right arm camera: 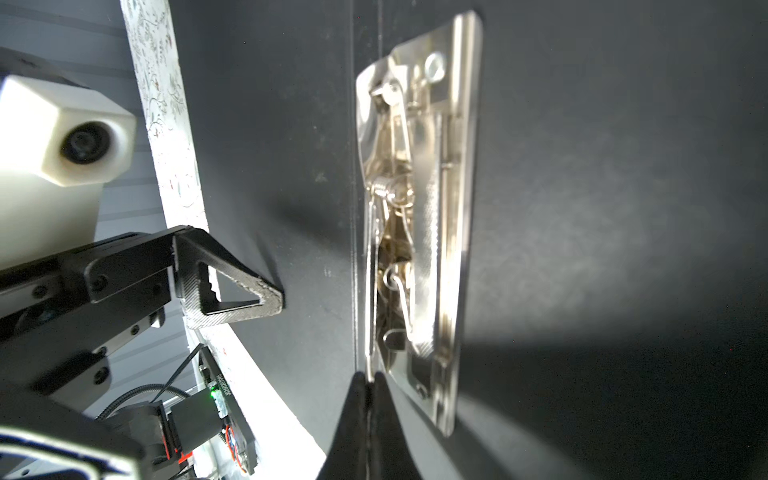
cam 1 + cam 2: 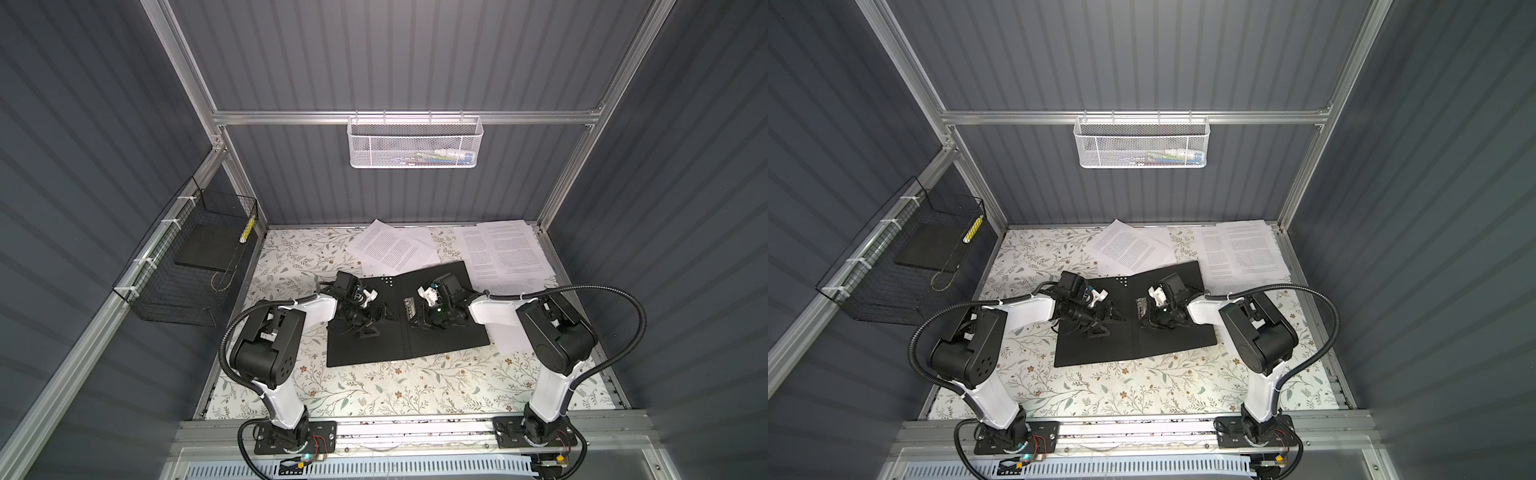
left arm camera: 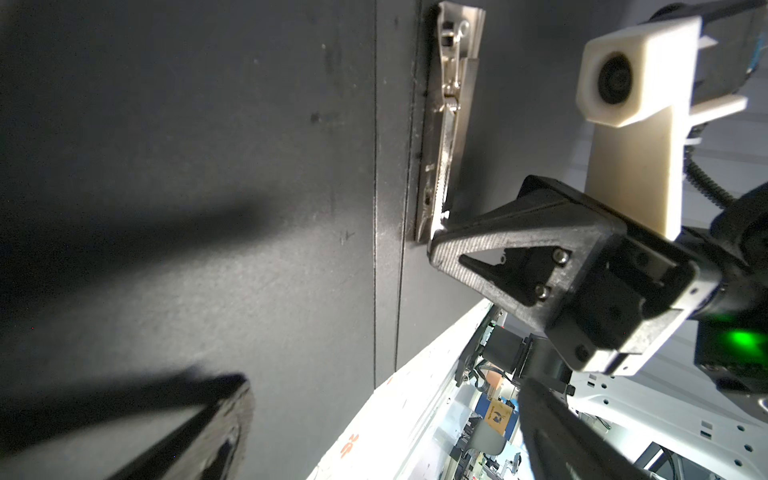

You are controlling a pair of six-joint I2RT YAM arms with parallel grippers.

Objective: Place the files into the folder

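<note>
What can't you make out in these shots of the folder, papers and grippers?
- Print on the files: too small, both top views.
- Sheet count: piles overlap; the folder covers some edges.
- Whether the shut right gripper pinches the metal clip: tips blurred, right wrist view.
- White basket contents: mesh hides them.

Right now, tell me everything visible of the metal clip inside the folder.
The clip is a long, narrow plate of shiny silver metal with rounded corners, a rivet, wire springs and a lever arm along it. It lies flat on the right half of the open black folder, beside the spine crease. No files lie under it. The shut right gripper meets one end. Whether its fingers pinch the lever is unclear.
</note>
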